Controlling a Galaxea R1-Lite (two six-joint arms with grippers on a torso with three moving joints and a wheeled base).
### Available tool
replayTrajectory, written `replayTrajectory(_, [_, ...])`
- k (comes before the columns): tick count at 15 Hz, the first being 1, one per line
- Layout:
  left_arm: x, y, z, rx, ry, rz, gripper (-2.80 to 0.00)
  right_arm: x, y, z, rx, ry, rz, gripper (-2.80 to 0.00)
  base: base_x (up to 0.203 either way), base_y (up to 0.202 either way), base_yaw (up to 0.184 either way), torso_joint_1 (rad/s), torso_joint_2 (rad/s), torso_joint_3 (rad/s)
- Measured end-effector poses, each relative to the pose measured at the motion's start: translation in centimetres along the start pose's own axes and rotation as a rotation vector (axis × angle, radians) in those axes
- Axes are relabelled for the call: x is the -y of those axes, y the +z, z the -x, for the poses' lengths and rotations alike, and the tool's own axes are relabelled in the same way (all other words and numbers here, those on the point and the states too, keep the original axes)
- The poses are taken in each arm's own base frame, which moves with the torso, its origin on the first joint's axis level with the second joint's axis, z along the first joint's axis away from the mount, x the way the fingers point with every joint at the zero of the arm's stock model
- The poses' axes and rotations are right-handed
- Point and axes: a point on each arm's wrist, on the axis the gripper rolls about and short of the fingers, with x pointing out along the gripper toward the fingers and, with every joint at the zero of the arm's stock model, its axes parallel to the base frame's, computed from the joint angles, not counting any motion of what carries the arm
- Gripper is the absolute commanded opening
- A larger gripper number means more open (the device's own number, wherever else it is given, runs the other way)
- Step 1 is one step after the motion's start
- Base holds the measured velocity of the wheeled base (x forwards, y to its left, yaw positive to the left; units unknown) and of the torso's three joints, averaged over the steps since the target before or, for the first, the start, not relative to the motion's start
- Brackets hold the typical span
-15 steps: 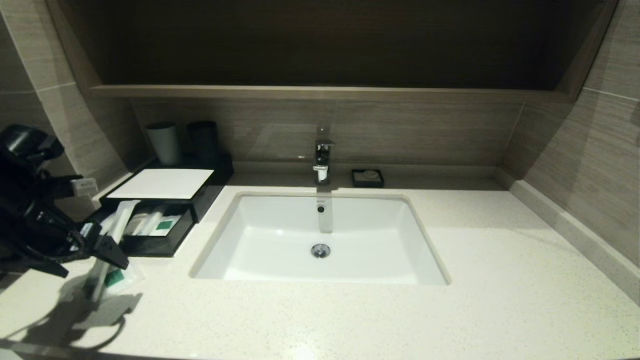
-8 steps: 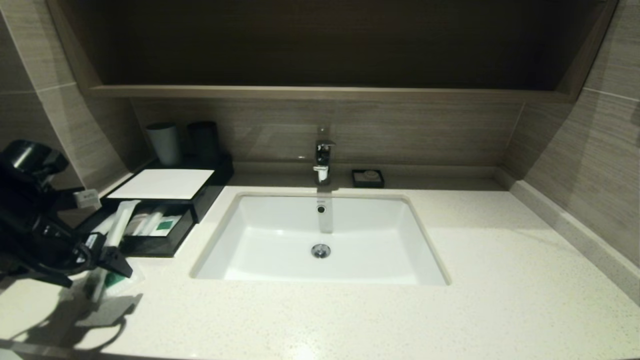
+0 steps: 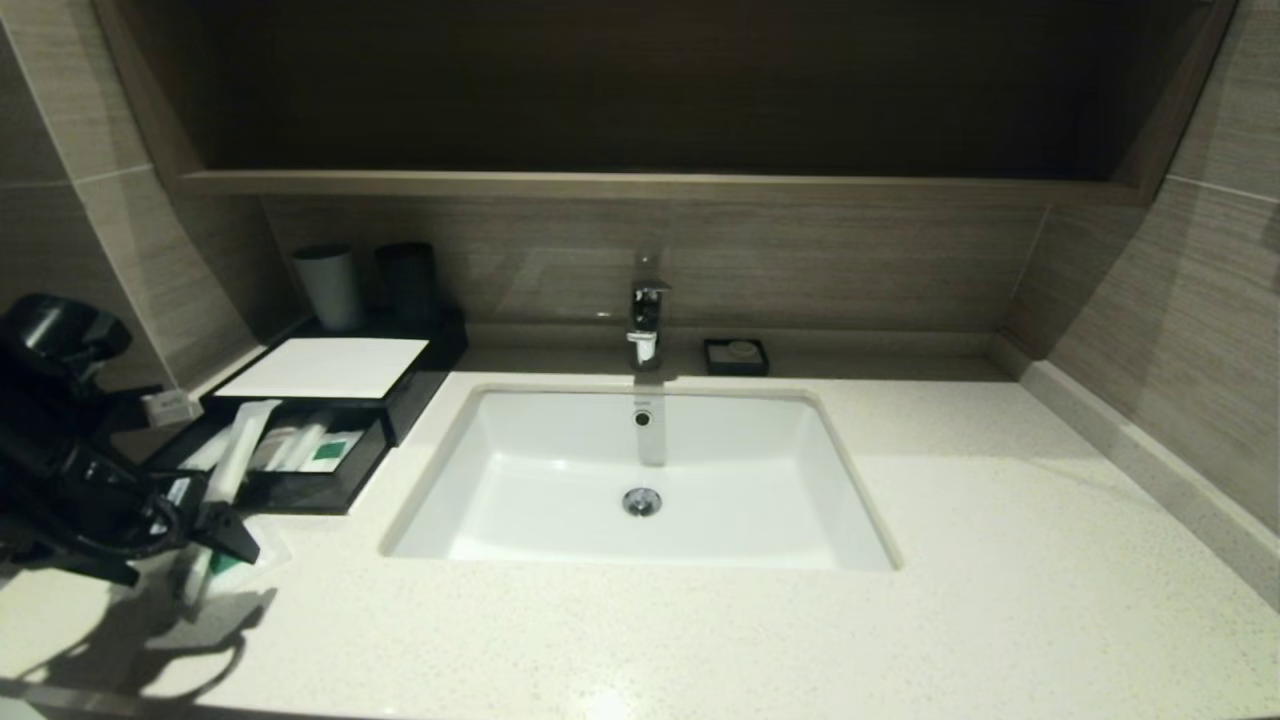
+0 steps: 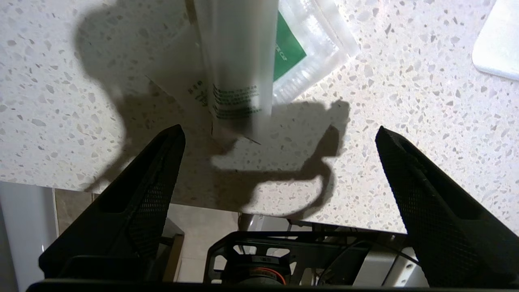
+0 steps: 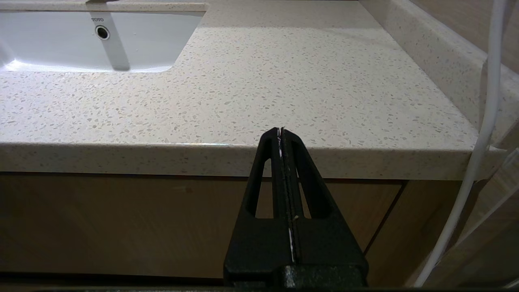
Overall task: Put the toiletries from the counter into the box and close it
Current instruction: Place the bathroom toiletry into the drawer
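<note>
My left gripper (image 3: 205,552) hovers open over the counter (image 3: 700,640) near its front left corner. In the left wrist view its fingers (image 4: 162,162) stand wide apart, nothing between them. Just beyond the left gripper (image 4: 279,130) a long frosted packet (image 4: 239,61) lies over a flat sachet (image 4: 308,44) with a green label. In the head view that long packet (image 3: 240,445) runs from the counter up over the front of the open drawer (image 3: 300,490) of the black box (image 3: 330,368). More packets (image 3: 320,448) lie in the drawer. My right gripper (image 5: 281,130) is shut and parked near the counter's front edge.
A white sink (image 3: 640,480) with a faucet (image 3: 645,320) sits mid-counter. A small black soap dish (image 3: 735,356) stands behind it. Two cups (image 3: 330,285) stand behind the box. The tiled wall runs close on the left. A white cable (image 5: 486,121) hangs beside the right gripper.
My left arm has come down closer to the counter over the packets, its gripper staying open. The packets and the drawer have not moved.
</note>
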Motion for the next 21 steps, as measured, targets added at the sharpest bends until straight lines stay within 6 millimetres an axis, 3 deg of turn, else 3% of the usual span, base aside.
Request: replayTrajectory(21, [-0.7, 0.2, -2.6, 0.013, 0.002, 0.008, 0.0, 0.0, 0.0, 0.0, 0.0, 0.0, 0.0, -2.8, 0.0, 0.0, 0.0, 0.0, 0.0, 0.0])
